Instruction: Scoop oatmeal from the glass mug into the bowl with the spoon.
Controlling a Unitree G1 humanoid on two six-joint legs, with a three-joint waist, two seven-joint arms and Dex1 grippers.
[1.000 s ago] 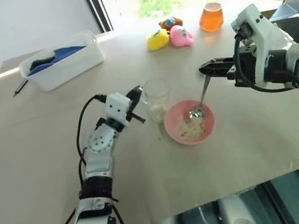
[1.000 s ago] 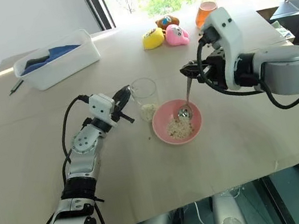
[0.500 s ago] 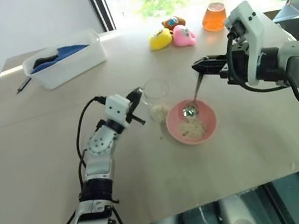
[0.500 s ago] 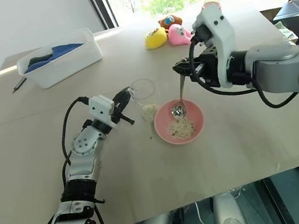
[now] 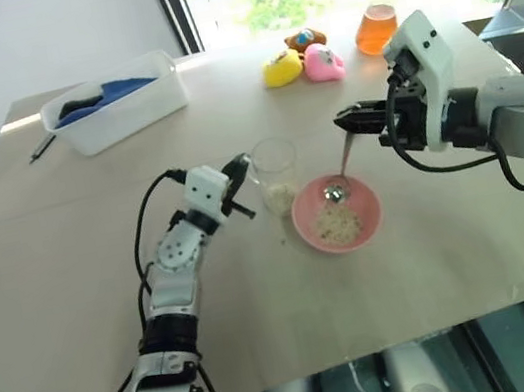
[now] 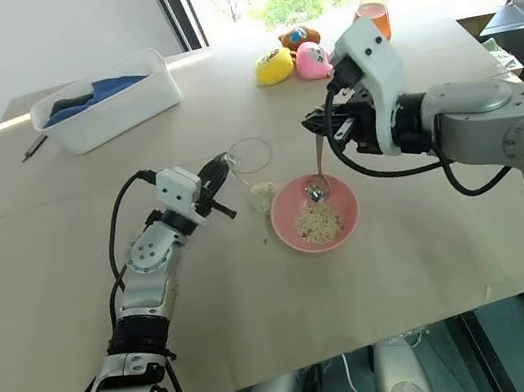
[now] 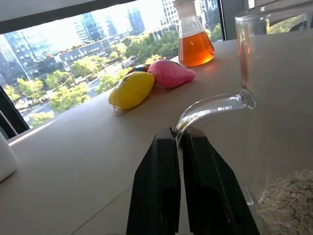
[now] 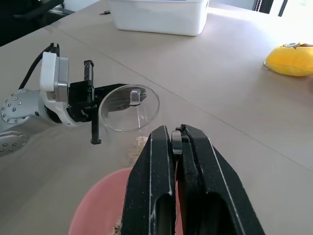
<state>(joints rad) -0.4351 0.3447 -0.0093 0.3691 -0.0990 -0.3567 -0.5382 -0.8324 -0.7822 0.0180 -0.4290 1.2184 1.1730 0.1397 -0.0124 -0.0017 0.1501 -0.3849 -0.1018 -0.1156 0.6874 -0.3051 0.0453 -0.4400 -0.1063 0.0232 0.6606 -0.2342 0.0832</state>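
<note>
Oatmeal [image 5: 336,225] lies heaped in the pink bowl [image 5: 310,229], more in the glass mug [image 5: 276,175] just beside it. Right gripper [image 5: 342,121] is clamped on the spoon [image 5: 343,171], whose tip dips into the bowl. Left gripper [image 7: 177,147] pinches the mug's handle [image 7: 205,107].

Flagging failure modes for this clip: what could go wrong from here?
The spoon hangs by its handle tip in the right end effector and could swing or slip. The glass mug, held only by its handle in the left end effector, could tip. Flakes already lie beside the bowl; more may spill.
</note>
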